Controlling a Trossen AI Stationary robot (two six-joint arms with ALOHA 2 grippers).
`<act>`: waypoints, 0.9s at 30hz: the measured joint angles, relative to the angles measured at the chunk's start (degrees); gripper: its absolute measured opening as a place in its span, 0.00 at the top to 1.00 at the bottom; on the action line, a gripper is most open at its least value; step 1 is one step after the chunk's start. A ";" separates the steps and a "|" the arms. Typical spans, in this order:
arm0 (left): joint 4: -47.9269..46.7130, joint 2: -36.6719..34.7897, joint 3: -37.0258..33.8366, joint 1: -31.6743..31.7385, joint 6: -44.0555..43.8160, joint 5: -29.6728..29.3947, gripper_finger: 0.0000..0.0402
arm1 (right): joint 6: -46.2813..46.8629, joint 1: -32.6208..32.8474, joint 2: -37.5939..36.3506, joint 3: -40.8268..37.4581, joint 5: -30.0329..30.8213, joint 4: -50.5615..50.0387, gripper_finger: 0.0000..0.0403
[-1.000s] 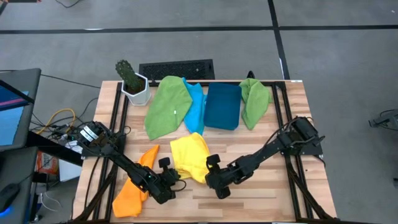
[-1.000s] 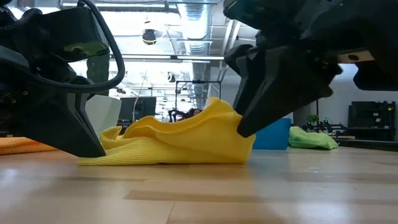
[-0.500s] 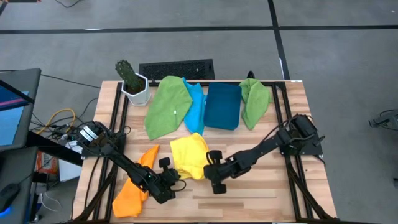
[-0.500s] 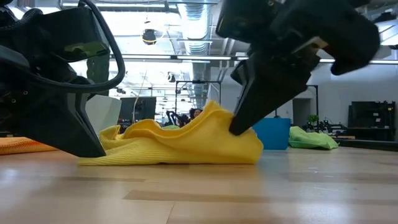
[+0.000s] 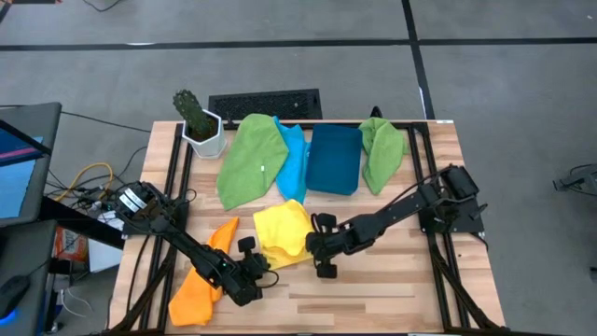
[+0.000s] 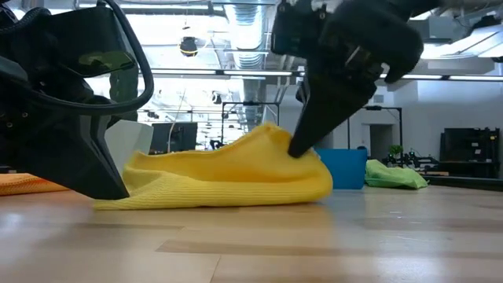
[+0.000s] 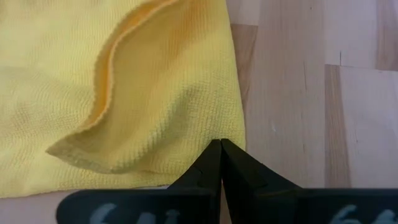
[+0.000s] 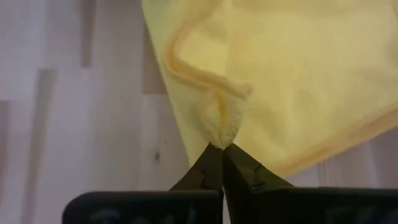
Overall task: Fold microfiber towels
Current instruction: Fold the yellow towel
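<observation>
Yellow microfiber towel [image 5: 283,233] lies near the front middle of the table [image 5: 392,289], pinched at both sides: the left tool [image 7: 220,148] is clamped on its near edge, the right tool [image 8: 219,147] on a bunched fold. Judged step: gripping to fold; next, carrying one edge over the other without slipping.

Wooden table [image 5: 392,289] (towels [image 5: 250,159], bin [image 5: 334,159], planter [image 5: 203,135])
</observation>
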 joint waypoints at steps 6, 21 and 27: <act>-0.02 0.00 0.00 -0.09 -0.04 -0.03 1.00 | 2.42 -1.48 0.01 -1.23 -0.92 0.68 0.87; -1.08 -0.48 1.91 -0.20 2.61 0.54 1.00 | 5.36 -6.34 0.01 -1.26 -2.69 0.55 0.68; -6.27 -2.35 7.55 -0.31 7.58 1.76 1.00 | 5.32 -7.13 0.01 -1.26 -2.71 0.81 0.51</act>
